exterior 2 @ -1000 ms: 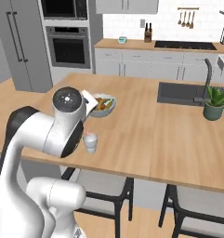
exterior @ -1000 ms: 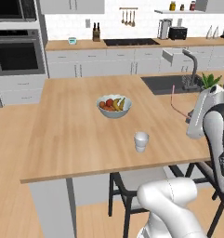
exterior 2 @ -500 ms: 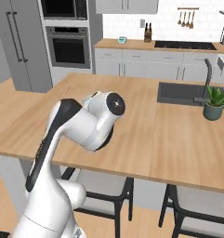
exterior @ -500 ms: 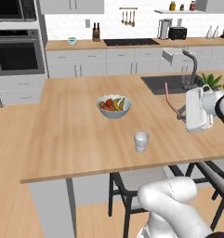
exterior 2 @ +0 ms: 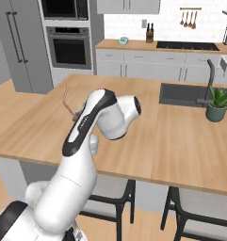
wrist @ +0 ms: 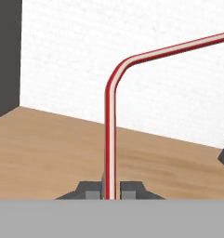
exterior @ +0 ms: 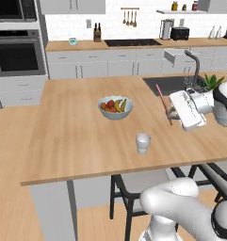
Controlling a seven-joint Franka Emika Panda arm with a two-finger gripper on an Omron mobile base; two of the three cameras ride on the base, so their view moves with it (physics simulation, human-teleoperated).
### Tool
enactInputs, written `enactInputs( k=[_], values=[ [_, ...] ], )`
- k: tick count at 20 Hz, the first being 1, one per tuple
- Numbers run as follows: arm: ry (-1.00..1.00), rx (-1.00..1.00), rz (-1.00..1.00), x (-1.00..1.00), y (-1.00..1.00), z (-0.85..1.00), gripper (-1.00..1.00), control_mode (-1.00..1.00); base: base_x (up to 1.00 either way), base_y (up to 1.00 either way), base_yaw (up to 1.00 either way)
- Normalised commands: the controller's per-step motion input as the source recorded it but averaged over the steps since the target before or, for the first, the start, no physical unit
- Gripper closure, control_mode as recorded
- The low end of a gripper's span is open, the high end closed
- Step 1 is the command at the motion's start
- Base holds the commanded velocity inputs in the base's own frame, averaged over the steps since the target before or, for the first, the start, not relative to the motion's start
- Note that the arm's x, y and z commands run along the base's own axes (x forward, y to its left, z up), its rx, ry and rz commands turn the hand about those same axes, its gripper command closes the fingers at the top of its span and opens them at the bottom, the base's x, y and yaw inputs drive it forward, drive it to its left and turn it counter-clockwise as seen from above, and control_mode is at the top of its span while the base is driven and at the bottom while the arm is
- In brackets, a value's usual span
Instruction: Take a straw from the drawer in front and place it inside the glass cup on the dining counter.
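One straw [wrist: 110, 139], red-pink with a bent end, is sitting pinched between my closed jaws, gripper [exterior: 170, 116] hanging above the dining counter [exterior: 77, 141] off to the right of the glass cup [exterior: 142, 143]. Fetching is looking done; I am judging the carry over the cup and the drop inside as remaining.

I see a large rectangular light-wood dining counter [exterior: 68, 141] on pale grey supports. A white bowl of fruit [exterior: 115, 107] sits mid-top; a small translucent whitish glass cup [exterior: 142, 143] stands nearer the front edge.
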Motion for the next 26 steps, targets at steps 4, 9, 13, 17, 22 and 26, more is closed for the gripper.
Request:
enactInputs(
  k=[4, 9, 13, 17, 22, 26],
  values=[
    [0.17, 0.08, 0.24, 0.09, 0.18, -0.30, 1.00, -1.00, 0.00, 0.00, 0.00],
    [0.14, 0.09, 0.18, 0.09, 0.07, -0.37, 1.00, -1.00, 0.00, 0.00, 0.00],
    [0.09, 0.11, 0.12, 0.27, 0.09, -0.29, 1.00, -1.00, 0.00, 0.00, 0.00],
    [0.03, 0.11, 0.07, 0.28, 0.17, -0.19, 1.00, -1.00, 0.00, 0.00, 0.00],
    [0.00, 0.04, 0.01, 0.18, 0.05, -0.01, 1.00, -1.00, 0.00, 0.00, 0.00],
    [-0.03, 0.00, 0.00, 0.06, -0.02, -0.13, 1.00, -1.00, 0.00, 0.00, 0.00]
  ],
)
